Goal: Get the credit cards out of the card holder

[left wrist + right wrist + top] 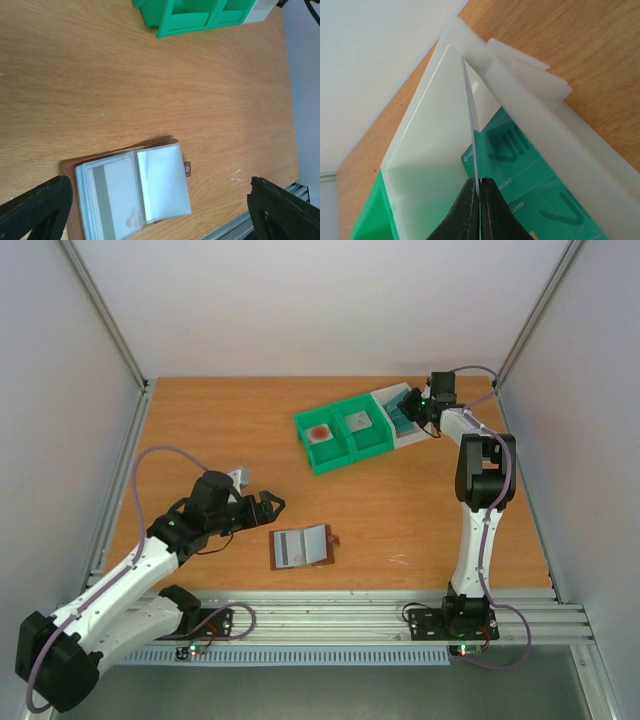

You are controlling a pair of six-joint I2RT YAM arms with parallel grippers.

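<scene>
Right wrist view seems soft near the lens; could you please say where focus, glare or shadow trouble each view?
Right wrist: the right fingers blurred, the pinched credit card an edge-on line, the white bin washed out. Left wrist: the card holder sleeves glare, left fingers silhouetted. Top external: even light, soft shadows.

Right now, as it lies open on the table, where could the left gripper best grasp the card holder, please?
Probably at the small tab, from above with the left gripper: the card holder lies flat and open, and only the tab juts past its edge.
</scene>
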